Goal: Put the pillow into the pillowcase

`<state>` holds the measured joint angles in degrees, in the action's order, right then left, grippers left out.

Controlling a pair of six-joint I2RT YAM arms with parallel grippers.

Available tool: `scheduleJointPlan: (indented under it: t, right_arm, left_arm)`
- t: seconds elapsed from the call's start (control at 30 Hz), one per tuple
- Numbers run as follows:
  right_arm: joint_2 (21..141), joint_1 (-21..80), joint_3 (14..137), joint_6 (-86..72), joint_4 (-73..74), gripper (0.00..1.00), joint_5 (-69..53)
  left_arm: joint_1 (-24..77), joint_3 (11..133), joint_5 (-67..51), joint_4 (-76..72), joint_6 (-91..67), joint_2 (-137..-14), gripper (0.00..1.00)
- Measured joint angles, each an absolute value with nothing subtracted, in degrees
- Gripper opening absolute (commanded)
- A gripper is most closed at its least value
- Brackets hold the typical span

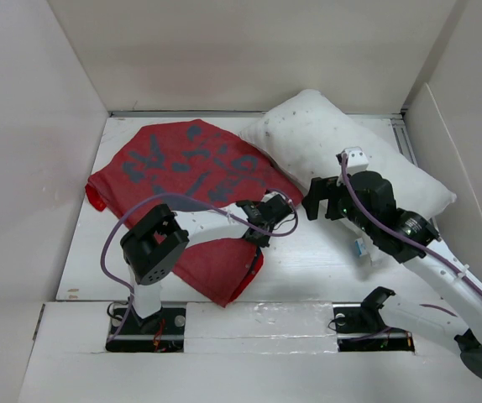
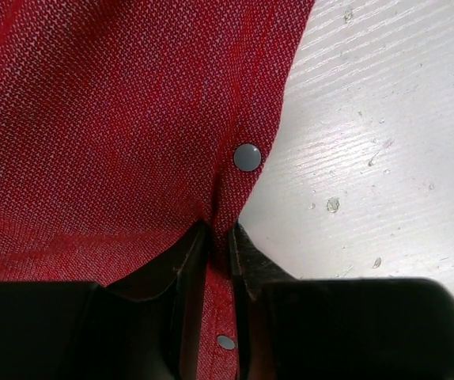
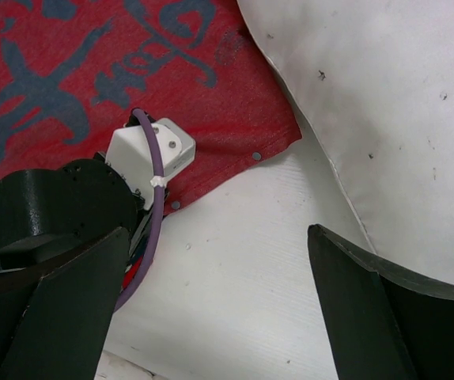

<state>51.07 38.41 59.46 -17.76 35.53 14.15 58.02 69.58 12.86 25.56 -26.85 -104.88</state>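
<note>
**A:** Where is the pillowcase lying?

**B:** The pillowcase (image 1: 182, 168) is lying spread over the left half of the white table (image 1: 308, 269). Its duller red face with the grey-blue marks is facing up. Its near corner is folding over and showing a brighter red.

**A:** What is your left gripper doing?

**B:** My left gripper (image 2: 217, 237) is pinching the pillowcase's right-hand edge. Its two fingers are pressing together on a fold of the red weave, which is rising between them. A round metal snap stud (image 2: 247, 157) is sitting on the hem just beyond my fingertips. A second stud (image 2: 225, 342) is showing lower down, on the strip caught between the fingers.

**A:** And the right gripper?

**B:** My right gripper (image 3: 217, 231) is hovering with its jaws spread wide, gripping nothing, and bare table is showing between them. One finger is hanging near my left wrist and the other is hanging just beside the pillow.

**A:** Where is the pillow?

**B:** The pillow (image 1: 350, 151) is lying diagonally on the far right of the table, outside the pillowcase. Its left side is meeting the pillowcase's right edge. I cannot tell whether it is resting on the fabric there or only touching it. My right arm is reaching across the pillow's near end.
</note>
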Motion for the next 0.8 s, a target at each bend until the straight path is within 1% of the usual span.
scheduleJointPlan:
  t: [0.07, 0.1, 0.33, 0.47, 0.8]
  right_arm:
    - [51.2, 38.41, 59.46, -17.76, 35.53, 0.99, 14.04]
    - [51.35, 38.41, 59.46, -17.76, 35.53, 0.99, 13.96]
    - [52.12, 38.41, 59.44, -17.76, 35.53, 0.99, 13.34]
    - [52.14, 38.41, 59.44, -17.72, 35.53, 0.99, 13.21]
    - [52.51, 38.41, 59.35, -17.69, 35.51, 0.99, 13.15]
  left_arm:
    - [58.02, 69.87, 12.91, 25.82, -26.79, -104.88, 0.25]
    - [58.02, 70.0, 12.91, 25.89, -26.79, -104.88, 0.27]
    - [58.02, 70.35, 12.95, 25.89, -26.81, -104.86, 0.27]
    - [58.02, 70.35, 12.95, 25.89, -26.76, -104.86, 0.23]
    - [58.02, 70.76, 12.95, 25.89, -26.7, -104.86, 0.23]
